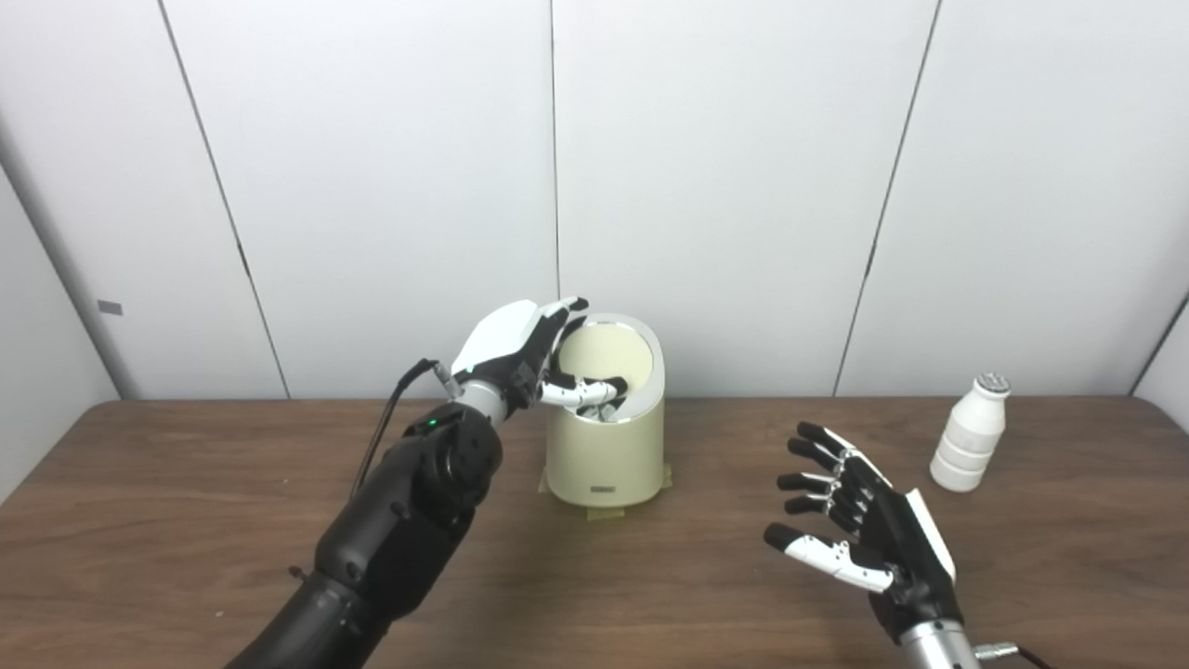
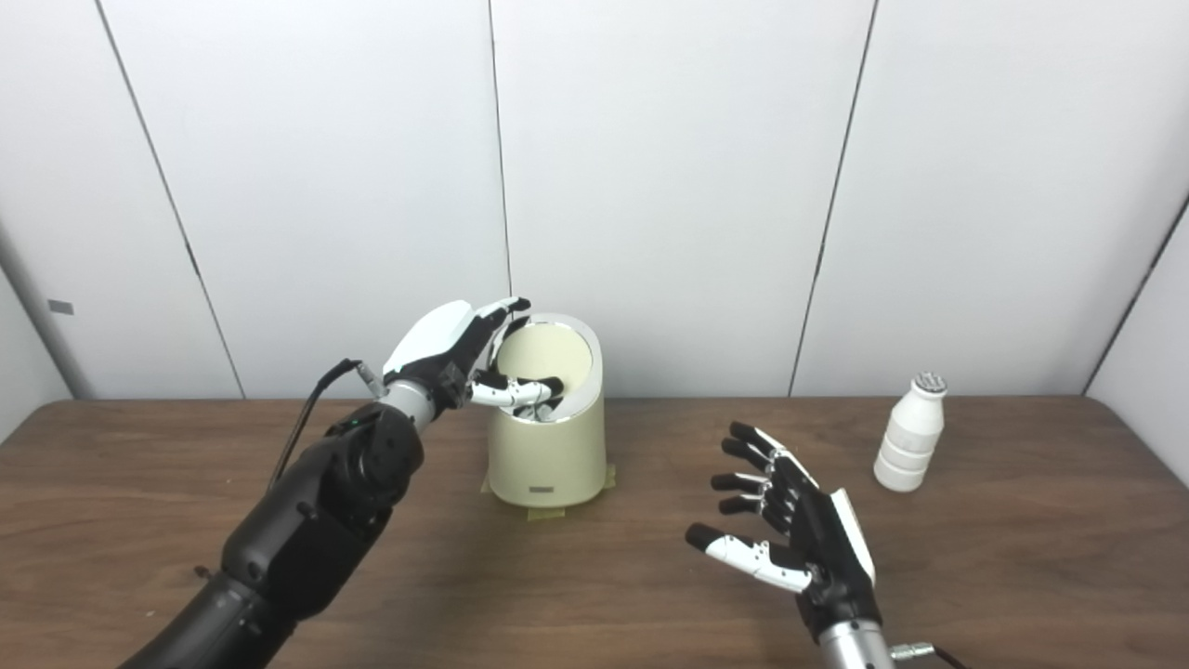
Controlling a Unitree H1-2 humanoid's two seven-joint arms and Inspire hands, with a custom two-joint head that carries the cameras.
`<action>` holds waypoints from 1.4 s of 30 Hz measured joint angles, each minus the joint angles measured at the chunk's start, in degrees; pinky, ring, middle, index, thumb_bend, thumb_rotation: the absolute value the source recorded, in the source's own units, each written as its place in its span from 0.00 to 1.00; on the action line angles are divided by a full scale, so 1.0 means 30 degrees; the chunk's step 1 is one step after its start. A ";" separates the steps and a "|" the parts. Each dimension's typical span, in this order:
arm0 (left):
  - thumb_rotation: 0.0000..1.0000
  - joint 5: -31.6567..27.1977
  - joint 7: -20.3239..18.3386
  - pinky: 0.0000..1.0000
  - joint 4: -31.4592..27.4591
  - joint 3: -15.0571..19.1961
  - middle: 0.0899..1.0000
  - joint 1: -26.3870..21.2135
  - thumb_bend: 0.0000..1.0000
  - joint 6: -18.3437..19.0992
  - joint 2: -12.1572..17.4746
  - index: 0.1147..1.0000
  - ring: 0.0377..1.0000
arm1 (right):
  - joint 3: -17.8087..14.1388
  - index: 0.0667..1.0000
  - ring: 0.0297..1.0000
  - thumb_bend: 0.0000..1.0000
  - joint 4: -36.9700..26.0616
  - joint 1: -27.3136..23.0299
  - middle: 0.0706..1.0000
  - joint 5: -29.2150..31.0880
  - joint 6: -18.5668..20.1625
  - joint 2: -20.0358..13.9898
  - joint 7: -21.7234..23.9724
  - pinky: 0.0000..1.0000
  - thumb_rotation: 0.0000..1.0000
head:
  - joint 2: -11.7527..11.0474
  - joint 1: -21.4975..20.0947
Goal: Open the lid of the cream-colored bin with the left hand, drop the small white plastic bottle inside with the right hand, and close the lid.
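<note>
The cream-colored bin (image 1: 604,460) stands at the table's middle back. Its round lid (image 1: 615,356) is tilted up, its pale underside facing me. My left hand (image 1: 520,358) is at the lid's left edge, fingers curled over the rim and thumb across the front, holding it. The small white plastic bottle (image 1: 971,435) stands upright at the back right. My right hand (image 1: 859,516) is open and empty, fingers spread, above the table between the bin and the bottle, apart from both.
The brown wooden table (image 1: 186,483) runs to a white panelled wall (image 1: 743,186) close behind the bin. Strips of tape (image 1: 608,511) show at the bin's base. A black cable (image 1: 385,418) hangs by my left wrist.
</note>
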 measured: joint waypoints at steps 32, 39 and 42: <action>0.28 -0.9645 0.3717 0.71 -0.7247 0.7932 0.83 1.0534 0.71 -0.8190 -0.1589 0.87 0.78 | 0.0154 0.80 0.67 0.80 0.0320 -0.0139 0.80 -0.0329 -0.0063 -0.0019 -0.0002 0.56 0.27 | -0.0293 0.0498; 0.18 -1.0210 0.3291 0.60 -0.7471 0.8268 0.72 1.1870 0.71 -1.0067 -0.1651 0.79 0.67 | 0.0074 0.81 0.67 0.80 0.0382 -0.0139 0.80 -0.0164 -0.0091 -0.0017 -0.0014 0.56 0.26 | -0.0293 0.0322; 0.17 -1.0190 0.3355 0.60 -0.6643 0.8498 0.70 1.2196 0.72 -1.1068 -0.1733 0.76 0.65 | 0.0074 0.80 0.66 0.80 0.0418 -0.0136 0.79 -0.0181 -0.0091 0.0068 -0.0061 0.55 0.25 | -0.0351 0.0235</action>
